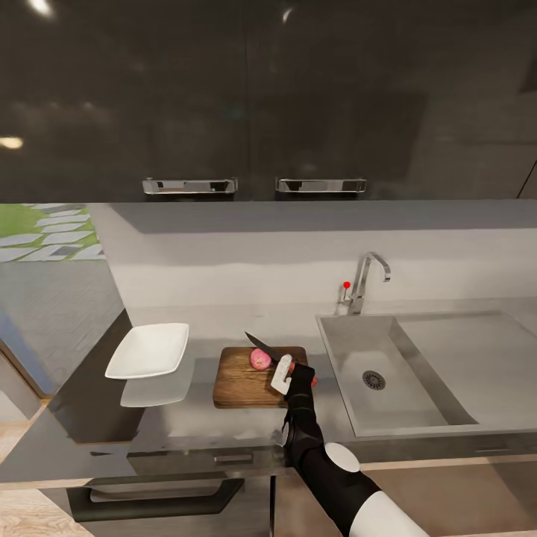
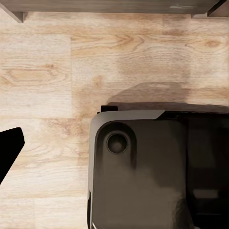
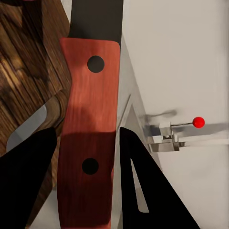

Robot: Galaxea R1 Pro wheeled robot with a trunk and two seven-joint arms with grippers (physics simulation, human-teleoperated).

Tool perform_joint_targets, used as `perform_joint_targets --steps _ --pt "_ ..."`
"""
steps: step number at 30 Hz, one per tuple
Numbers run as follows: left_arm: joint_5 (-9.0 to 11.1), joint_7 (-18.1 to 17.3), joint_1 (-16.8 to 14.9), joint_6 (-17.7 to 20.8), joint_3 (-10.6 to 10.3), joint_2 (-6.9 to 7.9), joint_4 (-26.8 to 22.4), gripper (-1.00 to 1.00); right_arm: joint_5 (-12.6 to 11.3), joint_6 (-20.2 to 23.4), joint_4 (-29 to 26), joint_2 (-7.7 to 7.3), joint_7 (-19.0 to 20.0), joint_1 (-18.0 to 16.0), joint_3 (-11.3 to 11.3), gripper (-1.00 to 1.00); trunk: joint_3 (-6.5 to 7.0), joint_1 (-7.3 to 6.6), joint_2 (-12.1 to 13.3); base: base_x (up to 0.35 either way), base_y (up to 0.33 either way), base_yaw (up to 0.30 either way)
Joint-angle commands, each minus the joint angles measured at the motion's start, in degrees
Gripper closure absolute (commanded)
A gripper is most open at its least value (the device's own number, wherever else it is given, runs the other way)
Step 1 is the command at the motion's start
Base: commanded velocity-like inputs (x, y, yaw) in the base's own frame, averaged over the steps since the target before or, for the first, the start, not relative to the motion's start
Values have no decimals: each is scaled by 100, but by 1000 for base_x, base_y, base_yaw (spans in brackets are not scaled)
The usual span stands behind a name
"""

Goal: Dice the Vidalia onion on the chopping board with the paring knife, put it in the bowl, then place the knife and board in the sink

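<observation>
Soft, even light falls from overhead, with small ceiling lamps glaring off the glossy dark upper cabinets [image 1: 246, 97] near their top left corner, and the wall under them lies in a broad grey band of shade. The bowl [image 1: 149, 349] throws a pale mirror image onto the countertop [image 1: 179, 425] toward its front edge, and the render is a little soft and smeary. At the right wrist, the red knife handle [image 3: 88, 138] is dim where the dark fingers [image 3: 143, 186] shade it.
</observation>
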Motion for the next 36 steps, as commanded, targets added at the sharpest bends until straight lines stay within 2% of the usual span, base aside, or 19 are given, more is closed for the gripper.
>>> perform_joint_targets --steps 1,36 --pt "58 -16 -5 -19 -43 5 5 -100 28 50 1 -2 -9 -8 19 100 -12 3 -12 0 0 0" --pt "59 -15 -5 -19 -43 6 5 -100 19 50 1 -19 -9 -7 19 100 -49 3 -12 0 0 0"
